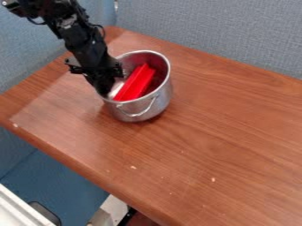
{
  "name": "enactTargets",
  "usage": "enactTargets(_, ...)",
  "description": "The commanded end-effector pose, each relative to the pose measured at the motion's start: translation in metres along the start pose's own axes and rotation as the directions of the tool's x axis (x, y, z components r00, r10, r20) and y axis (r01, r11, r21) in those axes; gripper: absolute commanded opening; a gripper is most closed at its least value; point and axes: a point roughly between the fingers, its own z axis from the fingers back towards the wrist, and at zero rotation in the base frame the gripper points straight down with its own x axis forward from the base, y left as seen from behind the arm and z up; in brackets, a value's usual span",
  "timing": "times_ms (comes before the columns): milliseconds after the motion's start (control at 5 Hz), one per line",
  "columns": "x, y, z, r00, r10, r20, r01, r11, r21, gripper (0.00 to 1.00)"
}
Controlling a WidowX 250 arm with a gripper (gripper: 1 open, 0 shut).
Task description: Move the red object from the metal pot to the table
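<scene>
A small shiny metal pot [144,97] stands on the brown wooden table [200,141], left of centre. Inside it lies the red object [139,79], a bright red bar leaning against the pot's far wall. My black gripper [115,87] reaches steeply down from the upper left into the pot's left side, its fingertips at the lower end of the red bar. The jaws look to be beside that end of the bar, though the fingertips are partly hidden by the pot's rim. The wire handle hangs down the pot's front.
The table's left corner and front edge drop off to a blue floor. A blue-grey wall stands behind the table. Bare wood stretches to the right of and in front of the pot.
</scene>
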Motion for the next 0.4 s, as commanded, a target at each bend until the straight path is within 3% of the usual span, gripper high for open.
enactTargets(0,-0.027,0.011,0.005,0.995,-0.069,-0.070,0.070,0.998,0.005,0.00)
enactTargets(200,-0.028,0.018,0.025,0.993,-0.104,-0.050,0.103,0.994,-0.017,0.00)
